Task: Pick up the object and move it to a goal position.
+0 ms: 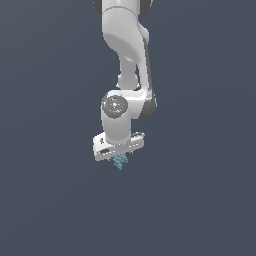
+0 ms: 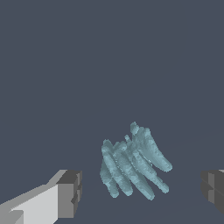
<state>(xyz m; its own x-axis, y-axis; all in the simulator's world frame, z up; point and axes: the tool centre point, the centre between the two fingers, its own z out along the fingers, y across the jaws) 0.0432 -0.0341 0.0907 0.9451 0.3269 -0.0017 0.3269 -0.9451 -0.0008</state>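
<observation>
The object (image 2: 133,164) is a small pale teal-blue chunk with long ridged, jagged lobes. In the wrist view it lies on the dark grey surface between my two fingers, apart from both pads. My gripper (image 2: 140,192) is open, with one grey pad (image 2: 70,192) on one side and the other pad (image 2: 213,189) at the frame's edge. In the exterior view the object (image 1: 120,161) shows just under the white hand, and my gripper (image 1: 119,156) is still above it. The fingers themselves are mostly hidden there by the hand.
The white arm (image 1: 127,60) comes down from the top of the exterior view. A plain dark grey floor (image 1: 200,200) surrounds the object; no other objects or edges show.
</observation>
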